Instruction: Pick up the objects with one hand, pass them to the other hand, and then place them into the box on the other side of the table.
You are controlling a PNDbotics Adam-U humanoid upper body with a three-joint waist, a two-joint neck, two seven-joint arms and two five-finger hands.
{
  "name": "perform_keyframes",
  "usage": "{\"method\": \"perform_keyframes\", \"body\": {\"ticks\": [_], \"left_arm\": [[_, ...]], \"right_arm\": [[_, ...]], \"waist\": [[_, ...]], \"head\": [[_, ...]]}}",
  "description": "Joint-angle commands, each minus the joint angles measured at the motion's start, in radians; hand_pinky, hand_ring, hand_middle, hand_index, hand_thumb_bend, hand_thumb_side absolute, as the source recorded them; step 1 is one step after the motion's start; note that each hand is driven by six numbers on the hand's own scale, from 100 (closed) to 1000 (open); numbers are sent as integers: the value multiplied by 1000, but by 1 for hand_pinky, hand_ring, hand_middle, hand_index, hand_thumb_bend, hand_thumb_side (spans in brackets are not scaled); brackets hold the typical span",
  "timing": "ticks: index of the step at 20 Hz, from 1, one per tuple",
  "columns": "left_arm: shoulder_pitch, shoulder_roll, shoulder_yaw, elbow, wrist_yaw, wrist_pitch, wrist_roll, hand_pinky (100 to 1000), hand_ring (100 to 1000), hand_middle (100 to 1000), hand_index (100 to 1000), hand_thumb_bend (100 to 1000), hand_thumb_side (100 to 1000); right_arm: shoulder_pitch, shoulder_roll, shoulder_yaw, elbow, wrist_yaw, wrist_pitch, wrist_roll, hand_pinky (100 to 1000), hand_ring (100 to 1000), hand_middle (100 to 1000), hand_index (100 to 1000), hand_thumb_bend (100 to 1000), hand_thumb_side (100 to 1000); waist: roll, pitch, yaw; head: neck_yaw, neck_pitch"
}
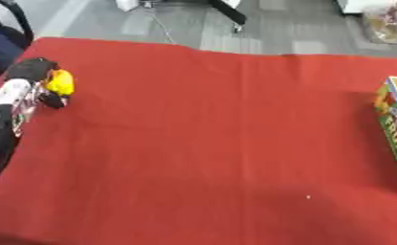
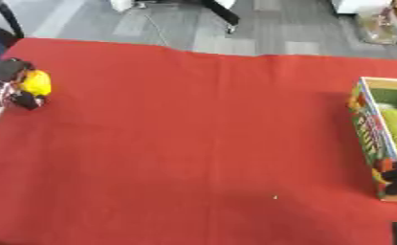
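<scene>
Left robot hand (image 1: 36, 79) at the table's (image 1: 201, 143) left edge.
We see its fingers curled round a yellow object (image 1: 60, 82), well apart from the box (image 2: 370, 136).

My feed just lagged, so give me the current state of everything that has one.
Left hand: at table's left edge, fingers curled round a yellow object.
Colourful cardboard box: open-topped, at right edge, something green inside.
Red tablecloth: flat, bare mid-table.
Right hand: only a dark bit at lower right.
</scene>
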Motion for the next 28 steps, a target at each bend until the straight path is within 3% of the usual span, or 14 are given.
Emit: {"method": "perform_keyframes", "body": {"ticks": [1, 6, 9, 15, 22, 28], "left_arm": [[-11, 25, 8, -2, -10, 5, 18, 723, 666, 663, 812, 308, 229], [-8, 24, 11, -5, -11, 6, 28, 625, 540, 513, 687, 192, 197], [-6, 23, 17, -12, 17, 7, 57, 595, 507, 474, 645, 100, 189], [16, 35, 2, -92, 155, -29, 110, 578, 483, 439, 605, 100, 224], [92, 85, -46, -380, 417, -69, 100, 568, 463, 417, 576, 100, 273], [187, 101, -108, -721, 776, -92, 58, 563, 448, 398, 550, 100, 309]], "right_arm": [[-3, -9, -2, -20, 9, 6, 1, 752, 694, 577, 934, 100, 302], [-2, -9, 2, -20, 11, 12, 5, 751, 694, 576, 934, 100, 299], [0, -11, 4, -20, 9, 16, 8, 751, 693, 576, 935, 100, 299], [3, -21, 6, -20, 0, 22, 13, 751, 693, 576, 934, 100, 302], [-18, -67, 14, -20, -37, 9, 12, 758, 700, 585, 938, 100, 304], [-95, -137, 48, -20, -103, -49, 11, 774, 715, 605, 937, 100, 289]], "waist": [[-11, 5, 1], [-11, 3, 4], [-11, -1, 7], [-6, -16, 19], [6, -50, 35], [14, -84, 43]], "head": [[5, -15], [3, -17], [3, -17], [-5, -16], [-44, -1], [-81, 12]]}}
